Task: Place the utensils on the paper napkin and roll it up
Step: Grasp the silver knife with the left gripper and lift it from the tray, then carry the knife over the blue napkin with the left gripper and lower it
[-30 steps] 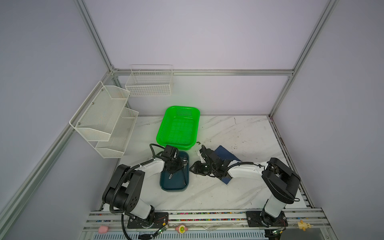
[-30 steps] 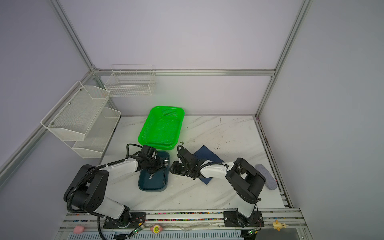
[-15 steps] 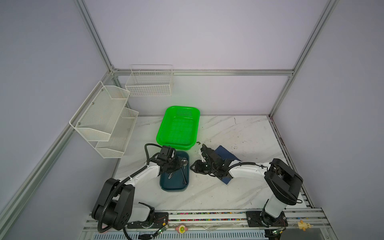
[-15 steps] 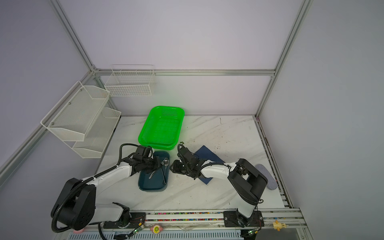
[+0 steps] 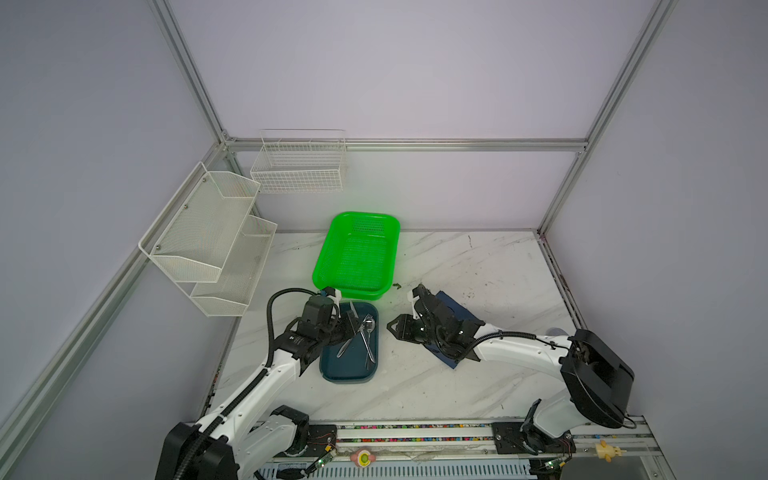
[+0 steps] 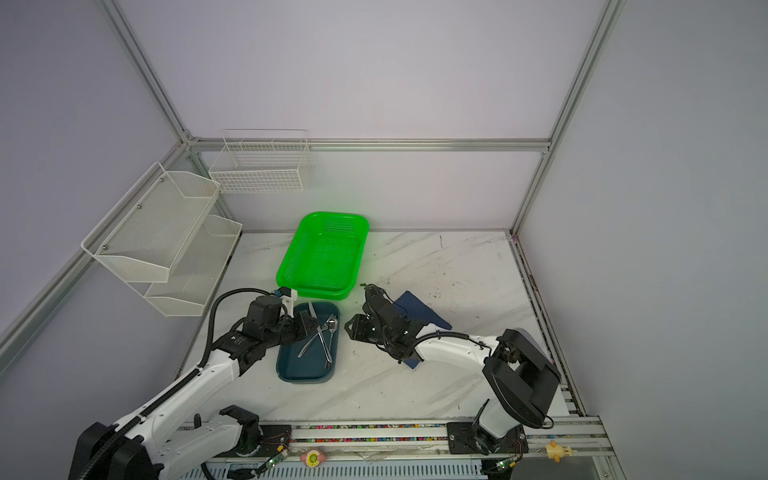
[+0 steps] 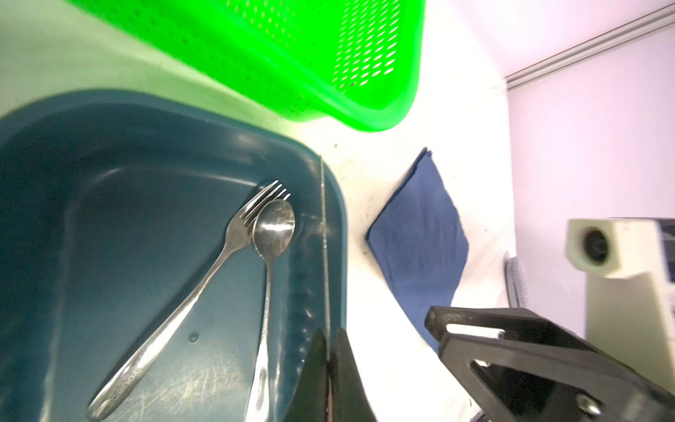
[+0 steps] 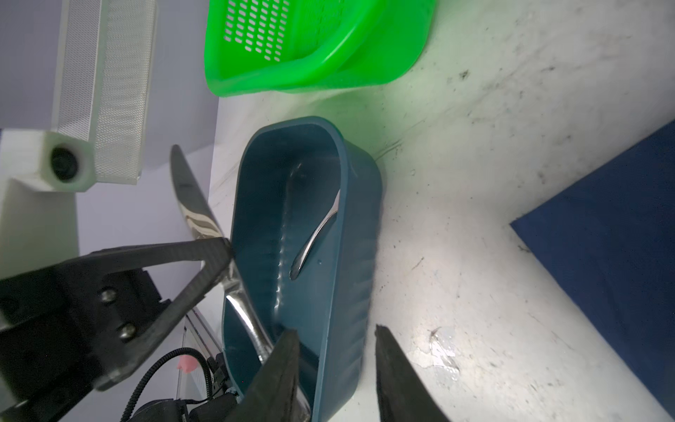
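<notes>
left arm (image 5: 257, 384) has stretched out, jaws pinching knife (image 8: 190, 197) over tray rim (image 8: 342, 182).

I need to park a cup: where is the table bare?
Bare marble right of the green basket, behind the napkin; also between the teal tray and the front rail. Crowded: the strip between tray and napkin, filled by the right gripper.

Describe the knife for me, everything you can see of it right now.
The knife is a slim, shiny silver metal piece with a rounded blade tip. The left gripper is shut on it about midway along, fingers pressing its flat sides. It is tilted: the blade angles upward and the handle slants down into the teal tray. Whether the handle end touches the tray floor is hidden.
</notes>
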Action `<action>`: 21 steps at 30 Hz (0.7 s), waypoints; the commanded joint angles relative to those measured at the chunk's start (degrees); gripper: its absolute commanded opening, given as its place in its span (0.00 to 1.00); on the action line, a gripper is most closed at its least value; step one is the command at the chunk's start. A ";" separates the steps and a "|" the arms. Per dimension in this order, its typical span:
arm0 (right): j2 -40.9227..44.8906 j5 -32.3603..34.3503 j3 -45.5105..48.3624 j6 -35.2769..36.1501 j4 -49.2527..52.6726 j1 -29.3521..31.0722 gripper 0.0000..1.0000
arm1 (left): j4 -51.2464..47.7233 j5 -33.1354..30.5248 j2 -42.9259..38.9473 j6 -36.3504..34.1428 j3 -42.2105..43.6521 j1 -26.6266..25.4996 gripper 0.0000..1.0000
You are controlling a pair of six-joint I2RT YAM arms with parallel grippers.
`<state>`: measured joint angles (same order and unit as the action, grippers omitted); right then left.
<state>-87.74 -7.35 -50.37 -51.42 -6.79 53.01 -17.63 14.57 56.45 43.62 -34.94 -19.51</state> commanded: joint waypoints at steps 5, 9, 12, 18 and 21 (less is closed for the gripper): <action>8.69 11.78 6.55 -3.60 2.22 -1.65 0.40 | 10.74 11.10 -4.36 -2.33 0.81 0.17 0.00; 13.51 6.28 10.37 -2.49 1.98 -8.60 0.41 | 14.73 17.75 0.57 -1.32 -1.98 -1.06 0.00; 15.55 1.06 12.27 -0.55 2.10 -13.81 0.41 | 16.59 19.27 4.79 -1.77 -4.84 -3.46 0.00; 18.91 -4.79 15.07 2.36 2.59 -21.19 0.41 | 21.24 20.19 15.37 -1.55 -11.57 -9.65 0.00; 20.10 -8.04 16.82 3.48 2.26 -25.00 0.41 | 22.03 18.93 21.32 -1.95 -15.81 -12.78 0.00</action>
<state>-68.99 -11.14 -34.81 -49.74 -5.04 30.48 -1.28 32.12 75.48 42.39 -42.52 -30.35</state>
